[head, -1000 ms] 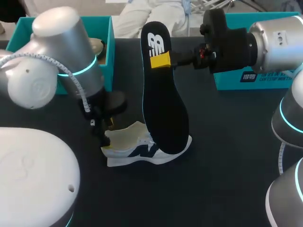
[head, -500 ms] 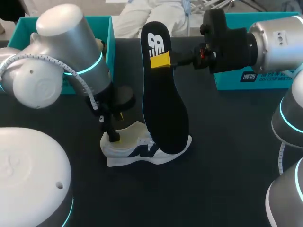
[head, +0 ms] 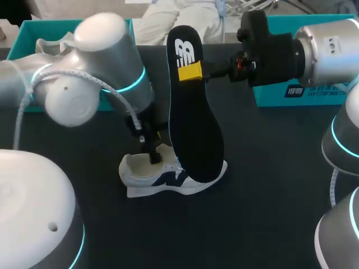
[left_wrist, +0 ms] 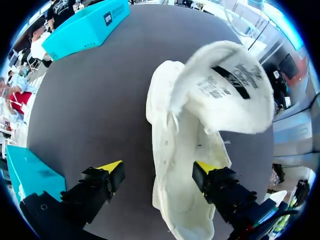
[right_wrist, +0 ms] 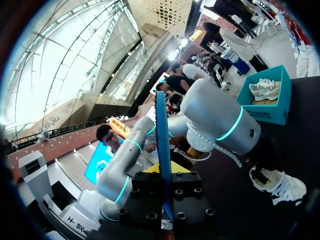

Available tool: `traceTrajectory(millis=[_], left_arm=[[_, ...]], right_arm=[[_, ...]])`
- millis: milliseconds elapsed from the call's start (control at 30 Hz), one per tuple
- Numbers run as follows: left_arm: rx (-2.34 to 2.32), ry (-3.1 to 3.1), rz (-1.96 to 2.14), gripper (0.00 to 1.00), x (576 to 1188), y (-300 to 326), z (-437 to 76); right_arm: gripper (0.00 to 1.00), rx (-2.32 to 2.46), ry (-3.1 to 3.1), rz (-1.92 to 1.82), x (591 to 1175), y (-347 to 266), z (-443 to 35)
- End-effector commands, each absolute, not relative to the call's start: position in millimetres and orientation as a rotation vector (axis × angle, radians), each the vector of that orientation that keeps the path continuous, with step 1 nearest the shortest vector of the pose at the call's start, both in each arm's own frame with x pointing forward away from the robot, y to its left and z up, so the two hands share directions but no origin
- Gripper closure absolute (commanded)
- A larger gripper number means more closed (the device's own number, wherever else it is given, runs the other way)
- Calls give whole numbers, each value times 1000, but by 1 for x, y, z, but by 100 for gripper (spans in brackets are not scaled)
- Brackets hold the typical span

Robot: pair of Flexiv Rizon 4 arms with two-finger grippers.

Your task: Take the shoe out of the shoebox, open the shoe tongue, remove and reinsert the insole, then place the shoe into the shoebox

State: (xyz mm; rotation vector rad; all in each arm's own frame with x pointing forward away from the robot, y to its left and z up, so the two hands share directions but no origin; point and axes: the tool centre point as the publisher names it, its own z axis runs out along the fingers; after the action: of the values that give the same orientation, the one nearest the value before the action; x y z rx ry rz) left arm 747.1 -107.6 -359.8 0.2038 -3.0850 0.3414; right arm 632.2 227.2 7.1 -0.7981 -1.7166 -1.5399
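Observation:
A white shoe (head: 168, 178) with a dark side logo lies on the black table, its tongue (left_wrist: 227, 87) folded up and back. My left gripper (head: 152, 152) hangs over the shoe's opening (left_wrist: 185, 165), open. One of its fingers (left_wrist: 207, 172) is inside the shoe and the other is outside above the table, so they straddle the side wall. My right gripper (head: 189, 72) is shut on the black insole (head: 193, 117) near its heel end. The insole hangs upright with its toe end down by the shoe. In the right wrist view the insole (right_wrist: 161, 145) shows edge-on between the fingers.
A teal shoebox (head: 128, 61) holding another shoe (right_wrist: 264, 89) stands at the back left, right behind my left arm (head: 106, 61). A second teal box part (head: 275, 95) lies at the back right under my right arm. Bare table stretches in front of the shoe.
My left arm has swung to the right, from beside the heel to over the shoe's opening, and one finger has gone inside. The right arm and the insole have stayed put.

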Motion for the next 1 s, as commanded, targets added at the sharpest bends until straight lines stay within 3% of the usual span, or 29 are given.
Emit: traceTrajectory(millis=[33, 133, 233, 367, 467, 500, 833, 1000], left_arm=[[204, -3072, 342, 33, 753, -119, -384], [216, -3062, 352, 47, 753, -121, -391], [223, -3057, 348, 55, 753, -123, -398], [217, -3041, 344, 57, 748, -124, -401], [213, -3022, 343, 80, 746, -123, -400], [207, -3017, 339, 100, 746, -122, -398], [-155, -2764, 274, 100, 755, -121, -374], [-510, -2347, 178, 100, 761, -121, -353]], right_arm=[[100, -803, -1718, -1539, 632, 230, 7], [100, -803, -1718, -1539, 632, 230, 7], [100, -803, -1718, -1539, 632, 230, 7], [100, -803, -1718, -1539, 632, 230, 7], [100, -803, -1718, -1539, 632, 230, 7], [100, -803, -1718, -1539, 632, 230, 7], [100, -803, -1718, -1539, 632, 230, 7], [100, -803, -1718, -1539, 632, 230, 7]])
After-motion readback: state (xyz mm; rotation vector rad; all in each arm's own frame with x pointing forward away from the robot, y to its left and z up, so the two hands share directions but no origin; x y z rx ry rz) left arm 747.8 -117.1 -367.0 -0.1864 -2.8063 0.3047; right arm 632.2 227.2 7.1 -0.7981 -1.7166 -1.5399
